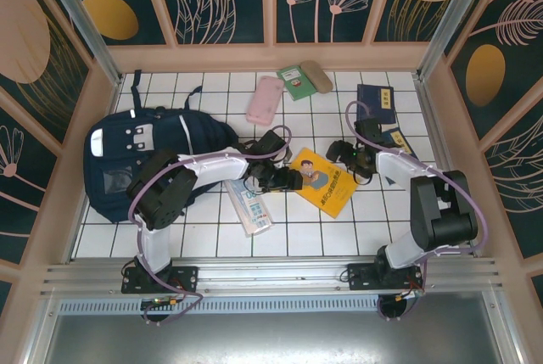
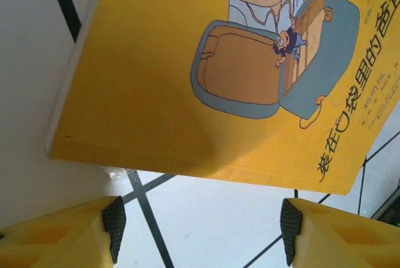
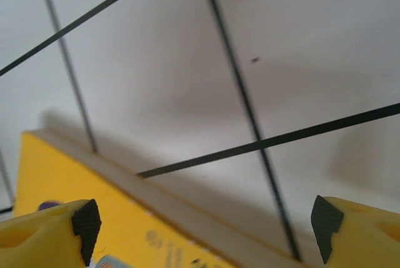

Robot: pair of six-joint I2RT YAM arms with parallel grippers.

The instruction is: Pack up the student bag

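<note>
Navy fabric: the student bag [image 1: 148, 148] lies flat at 9 o'clock on the surface [image 1: 339, 228], its white label at the far-left end and its dark straps trailing toward 12 o'clock.
Bag and arm: the left arm's elbow overlaps the bag's 4 o'clock corner in the top view.
Bag opening: I cannot tell whether it is zipped.
Yellow book: the yellow book [image 1: 322, 182] lies cover up just off centre toward 4 o'clock, between the two arms' tips.
Left fingers: the left fingers [image 1: 288, 179] sit at the book's 9 o'clock edge and stand well apart. In the left wrist view bare tile shows between them and the book's edge lies just beyond. They hold nothing.
Right fingers: the right fingers [image 1: 338, 150] sit near the book's 1 o'clock corner and are spread wide. In the right wrist view they frame bare tile, with the book's corner toward 7 o'clock. They hold nothing.
White packet: a white packet [image 1: 249, 207] lies at 7 o'clock from centre, just beside the left forearm.
Far row: a pink case [image 1: 265, 98] sits at 12 o'clock, and a green book [image 1: 297, 82] and a tan case [image 1: 316, 75] sit touching at 1 o'clock.
Navy booklet: a navy booklet [image 1: 377, 103] lies at 2 o'clock, well apart from the bag.
</note>
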